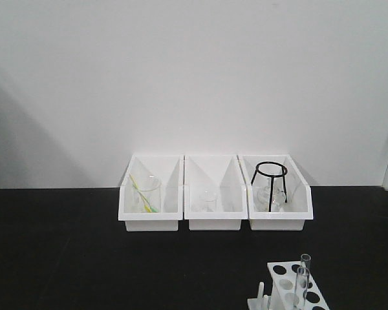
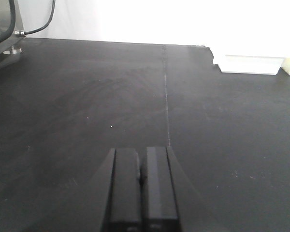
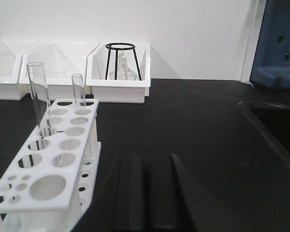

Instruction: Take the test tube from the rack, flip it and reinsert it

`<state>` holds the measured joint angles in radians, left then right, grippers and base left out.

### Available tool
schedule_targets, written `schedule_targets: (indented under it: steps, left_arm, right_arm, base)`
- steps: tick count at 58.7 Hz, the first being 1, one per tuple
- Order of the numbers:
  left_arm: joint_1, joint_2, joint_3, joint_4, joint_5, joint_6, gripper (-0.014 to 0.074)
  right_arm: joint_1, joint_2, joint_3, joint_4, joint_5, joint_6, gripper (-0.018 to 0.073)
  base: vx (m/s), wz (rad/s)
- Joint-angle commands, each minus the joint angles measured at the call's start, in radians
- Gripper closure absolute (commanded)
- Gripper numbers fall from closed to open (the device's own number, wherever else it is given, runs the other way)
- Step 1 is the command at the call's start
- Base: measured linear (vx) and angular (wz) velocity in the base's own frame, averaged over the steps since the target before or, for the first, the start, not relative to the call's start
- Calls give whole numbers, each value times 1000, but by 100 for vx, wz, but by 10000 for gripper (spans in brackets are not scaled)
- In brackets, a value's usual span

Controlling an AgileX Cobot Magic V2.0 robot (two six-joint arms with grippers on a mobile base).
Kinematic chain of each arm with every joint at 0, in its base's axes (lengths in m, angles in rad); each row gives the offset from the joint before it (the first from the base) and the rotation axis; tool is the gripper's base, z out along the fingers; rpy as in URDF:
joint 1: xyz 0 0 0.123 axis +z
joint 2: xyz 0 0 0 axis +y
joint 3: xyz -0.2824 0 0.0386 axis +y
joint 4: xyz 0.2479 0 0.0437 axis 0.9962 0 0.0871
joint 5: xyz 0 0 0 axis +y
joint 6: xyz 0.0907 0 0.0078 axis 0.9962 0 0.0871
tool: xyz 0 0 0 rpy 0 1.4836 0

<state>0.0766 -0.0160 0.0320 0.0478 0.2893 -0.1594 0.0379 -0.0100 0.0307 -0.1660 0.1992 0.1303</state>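
Note:
The white rack (image 3: 84,145) stands on the black table just left of my right gripper (image 3: 146,162), which is shut with nothing between its fingers. Two clear test tubes stand upright in the rack's far holes: a taller-looking near one (image 3: 38,96) and a farther one (image 3: 78,92). The front view shows the rack (image 1: 295,274) at the bottom right with both tubes (image 1: 304,263), and no arm. My left gripper (image 2: 142,154) is shut and empty over bare black table, with the rack out of its view.
Three white open-fronted bins (image 1: 216,223) line the back wall, holding a beaker with yellow-green strips (image 1: 145,194), small glassware and a black wire tripod (image 1: 271,181). A blue object (image 3: 278,43) and a dark recessed edge (image 3: 275,130) lie to the right. A cable (image 2: 48,19) hangs at the left gripper's far left.

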Motion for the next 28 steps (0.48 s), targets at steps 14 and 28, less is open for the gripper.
schedule_targets:
  steps: [14,28]
  left_arm:
    - [-7,-10,0,-4,-86,0,603]
    - [-7,-10,0,-4,-86,0,603]
  right_arm:
    - [-6,-10,1,-8,-76,0,571]
    - [-6,-10,1,-8,-76,0,571]
  base:
    - [0,0]
    - [0,0]
